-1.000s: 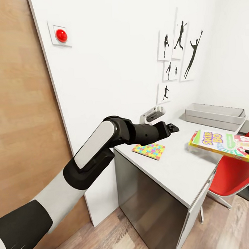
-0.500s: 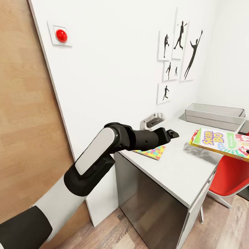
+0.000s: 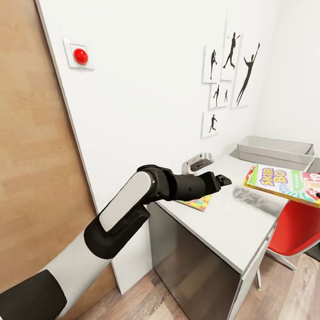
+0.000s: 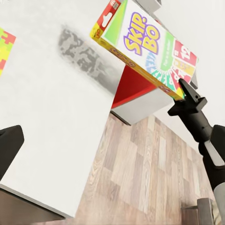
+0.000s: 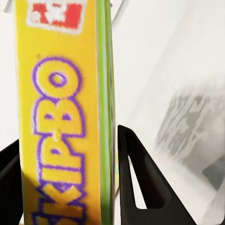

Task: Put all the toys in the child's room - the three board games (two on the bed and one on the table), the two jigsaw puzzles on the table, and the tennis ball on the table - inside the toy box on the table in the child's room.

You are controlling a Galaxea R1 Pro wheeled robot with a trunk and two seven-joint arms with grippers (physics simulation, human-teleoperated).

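Flat yellow-green "Skip-Bo" board game box (image 3: 291, 184) sits at right-centre of the head frame, held up in the air over the near edge of the pale grey table (image 3: 228, 222), casting a blotchy shadow on the tabletop. Right pincer (image 5: 108, 187) is clamped on it: right wrist view has the box's yellow printed edge sandwiched between the two black fingers (image 5: 136, 173). Left wrist view shows the same box (image 4: 150, 47) with the right pincer's finger at its lower corner.

Shallow light grey open-topped toy box (image 3: 276, 150) is further back on the table, above the game box in the frame, against the wall. Game box is well apart from it, not yet over the rim. Can't see the inside of the bin from this angle, so can't say what's already in.

One multicoloured jigsaw puzzle square (image 3: 197, 202) lies flat on the table near the left end, partly hidden behind the left arm (image 3: 180, 187). Left pincer (image 3: 222, 179) reaches out above the table past the puzzle, carrying nothing; whether its jaws are apart, cannot tell.

Progress, my read: one game in transit, at least one puzzle left. Second puzzle, tennis ball and the other games aren't accounted for here.

Also in frame: red chair (image 3: 298, 228) under the box, black sports silhouette pictures (image 3: 231, 77) on the wall.
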